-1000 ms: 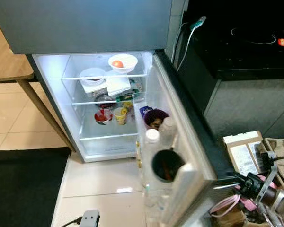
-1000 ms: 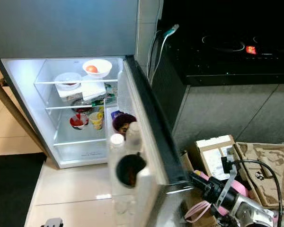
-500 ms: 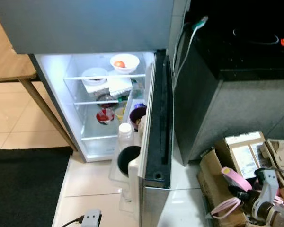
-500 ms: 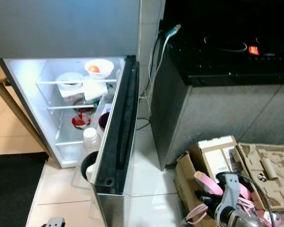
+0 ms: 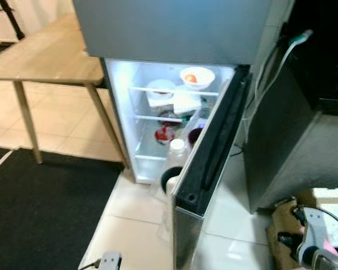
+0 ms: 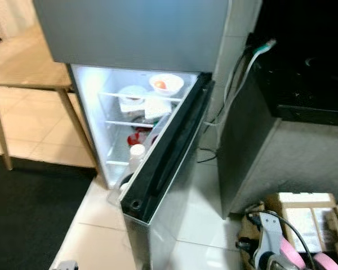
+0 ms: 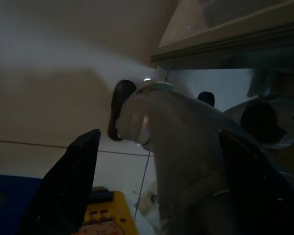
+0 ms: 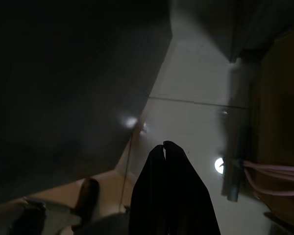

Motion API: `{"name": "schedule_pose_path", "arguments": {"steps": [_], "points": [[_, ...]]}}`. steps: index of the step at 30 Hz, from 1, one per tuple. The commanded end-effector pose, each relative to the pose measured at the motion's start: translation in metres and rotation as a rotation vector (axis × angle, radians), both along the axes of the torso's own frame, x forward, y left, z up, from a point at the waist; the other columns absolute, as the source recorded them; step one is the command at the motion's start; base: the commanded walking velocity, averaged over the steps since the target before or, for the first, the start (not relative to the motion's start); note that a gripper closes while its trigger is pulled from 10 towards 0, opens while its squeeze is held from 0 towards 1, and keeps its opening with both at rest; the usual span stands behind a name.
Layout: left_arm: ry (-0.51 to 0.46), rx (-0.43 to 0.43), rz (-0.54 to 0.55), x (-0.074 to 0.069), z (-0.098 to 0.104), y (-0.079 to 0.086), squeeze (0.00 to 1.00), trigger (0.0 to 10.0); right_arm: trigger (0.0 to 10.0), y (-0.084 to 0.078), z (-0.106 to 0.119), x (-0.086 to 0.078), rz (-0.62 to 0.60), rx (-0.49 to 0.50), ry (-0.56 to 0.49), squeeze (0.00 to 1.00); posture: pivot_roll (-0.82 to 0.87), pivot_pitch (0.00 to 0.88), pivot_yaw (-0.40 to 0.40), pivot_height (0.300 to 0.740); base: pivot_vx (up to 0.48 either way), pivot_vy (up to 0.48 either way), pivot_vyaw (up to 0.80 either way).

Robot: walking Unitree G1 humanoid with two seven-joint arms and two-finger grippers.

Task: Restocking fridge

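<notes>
The fridge's lower compartment (image 5: 152, 112) is lit, and its door (image 5: 214, 149) stands partly swung in, black seal edge toward me. On the shelves sit a white bowl (image 5: 197, 77) with something orange in it, a white container (image 5: 160, 87) and a red bowl (image 5: 164, 135). The door rack holds a white-capped bottle (image 5: 178, 151) and a dark cup (image 5: 171, 178). My right arm (image 6: 268, 242) hangs low at the right, away from the door. My right gripper (image 8: 164, 146) is shut and holds nothing. My left gripper (image 7: 159, 181) is open, with a pale rounded shape (image 7: 176, 142) between its fingers.
A wooden table (image 5: 39, 62) stands left of the fridge, with a black mat (image 5: 39, 214) on the tiled floor below. A dark cabinet (image 6: 276, 152) stands right of the door. Cardboard boxes (image 6: 304, 211) lie by my right arm, and cables (image 6: 242, 73) hang behind the fridge.
The fridge door has swung from wide open to partly shut. My right arm has left the door's edge and dropped lower right. The camera has turned left, bringing the table and mat into view.
</notes>
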State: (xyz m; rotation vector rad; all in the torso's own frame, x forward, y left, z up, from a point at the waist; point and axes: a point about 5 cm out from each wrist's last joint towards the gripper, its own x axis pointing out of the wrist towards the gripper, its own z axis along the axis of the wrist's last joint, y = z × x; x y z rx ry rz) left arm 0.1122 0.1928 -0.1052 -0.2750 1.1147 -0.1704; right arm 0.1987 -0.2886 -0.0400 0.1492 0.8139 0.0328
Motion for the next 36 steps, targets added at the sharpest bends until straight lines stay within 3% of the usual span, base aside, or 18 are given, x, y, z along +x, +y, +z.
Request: {"name": "schedule_pose_path", "arguments": {"steps": [1,13,22,33,36], "points": [[0.023,-0.009,0.000,-0.005,-0.002,-0.004,0.00,10.0,10.0,0.000,-0.006,-0.008,0.010,-0.024,0.044,0.00,-0.03,0.000,-0.048,0.740,0.000,0.000,0.71],[0.020,-0.021,-0.002,-0.004,-0.003,-0.015,0.00,10.0,10.0,0.000,-0.004,-0.006,0.042,-0.058,0.047,0.00,-0.03,0.000,-0.050,0.740,0.000,0.000,0.71],[0.015,-0.019,-0.004,0.001,-0.002,-0.016,0.00,10.0,10.0,0.009,0.001,0.006,0.165,-0.048,0.022,0.00,-0.03,0.000,-0.049,0.740,0.000,0.000,0.71],[0.012,-0.016,0.000,0.003,-0.002,-0.017,0.00,10.0,10.0,0.027,0.027,0.043,0.403,0.005,-0.104,0.00,-0.03,0.000,-0.051,0.740,0.000,0.000,0.71],[0.015,-0.013,0.007,0.001,-0.002,-0.014,0.00,10.0,10.0,0.044,0.040,0.060,0.561,0.026,-0.157,0.00,-0.03,0.000,-0.055,0.740,0.000,0.000,0.68]]}}
